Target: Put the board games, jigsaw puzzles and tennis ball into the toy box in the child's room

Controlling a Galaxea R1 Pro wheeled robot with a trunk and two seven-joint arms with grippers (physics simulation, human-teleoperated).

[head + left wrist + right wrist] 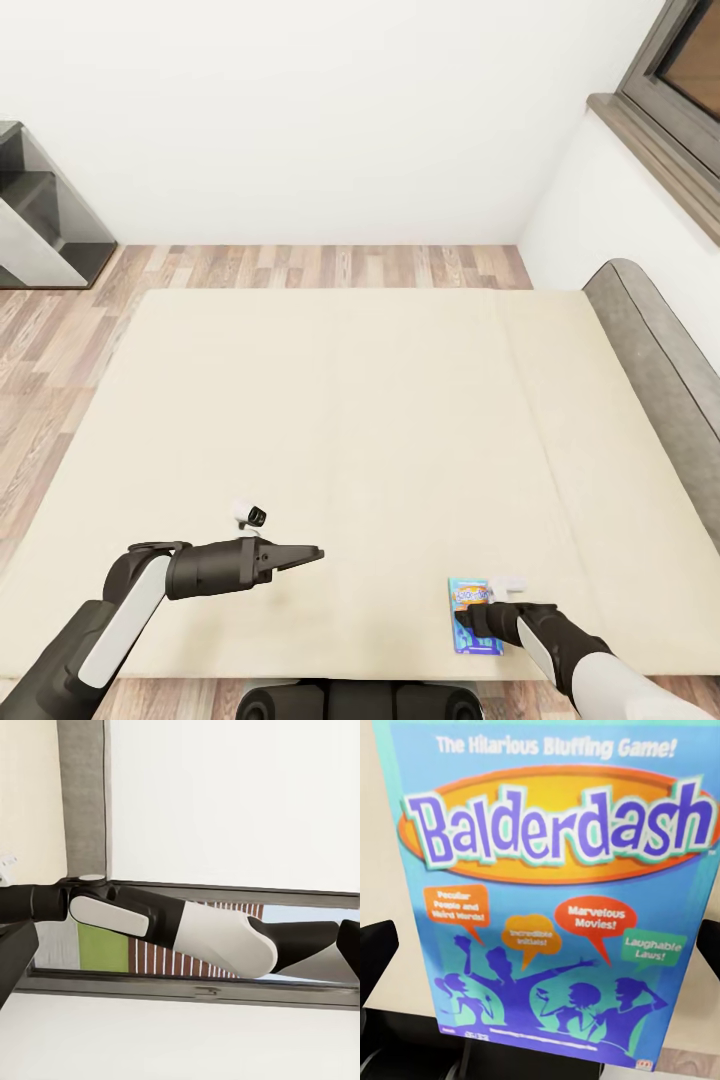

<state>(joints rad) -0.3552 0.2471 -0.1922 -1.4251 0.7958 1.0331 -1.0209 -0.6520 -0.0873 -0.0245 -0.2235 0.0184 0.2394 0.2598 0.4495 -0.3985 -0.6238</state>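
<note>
Blue board game (472, 616) lies flat on the bed (380, 440) at its near edge, right of centre. Right pincer (466, 622) sits directly over it, fingers (376, 956) spread either side of the box, not closed. Left pincer (312, 552) hovers above the mattress; open or closed: cannot tell.

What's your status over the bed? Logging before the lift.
Right gripper down on the blue board game, fingers astride it, not closed. Left gripper empty, hovering over the bed. Nothing in the way.
</note>
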